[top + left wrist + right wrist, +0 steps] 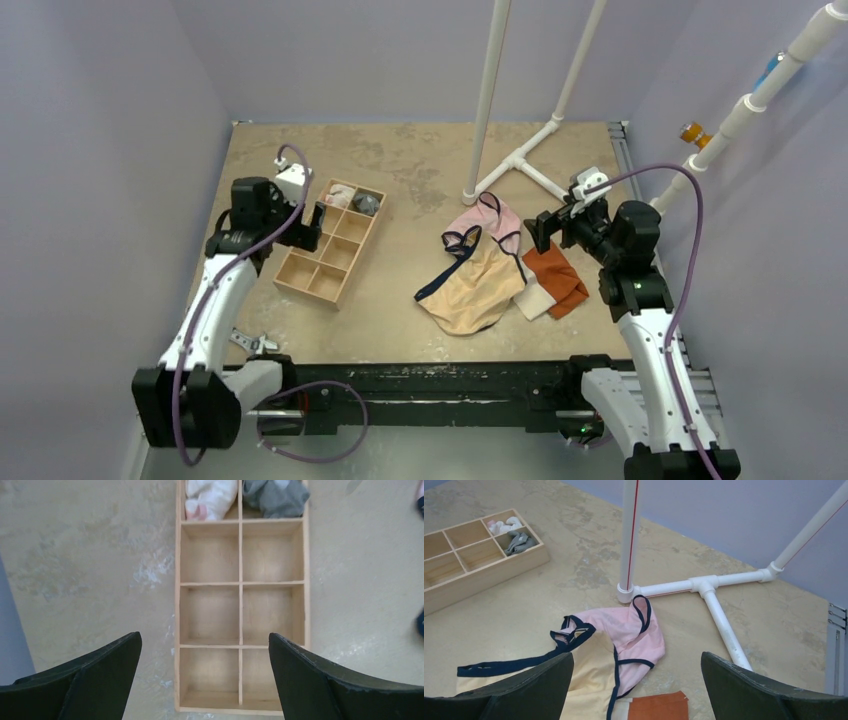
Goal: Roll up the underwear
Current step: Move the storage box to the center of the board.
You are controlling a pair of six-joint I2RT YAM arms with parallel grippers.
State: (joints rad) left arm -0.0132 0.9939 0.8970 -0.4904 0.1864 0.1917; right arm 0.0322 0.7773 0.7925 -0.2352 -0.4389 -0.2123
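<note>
Top view, centre right: the underwear lies spread and unrolled on the table. It is tan-beige with navy edging, and one dark band runs along its left side. Neither arm touches it.

The pink briefs lie at its upper edge. The two garments touch; from the right wrist view I cannot tell which fabric lies over which.

An orange cloth and a cream cloth lie folded just right of the underwear, against its right edge.

The right gripper hangs above the table, right of the pink briefs, with its jaws spread wide and nothing between them. In the right wrist view both fingers sit at the bottom corners of the frame, with the garments in the gap below.

The left gripper is in the left half of the top view, over the left edge of the wooden tray. Its jaws are fully apart and hold nothing. In the left wrist view the compartments show between the fingers.

The tray has eight compartments. The two at the top of the left wrist frame hold a white roll and a grey roll.

A white pipe frame stands on the table at upper centre, just above the pink briefs.
</note>
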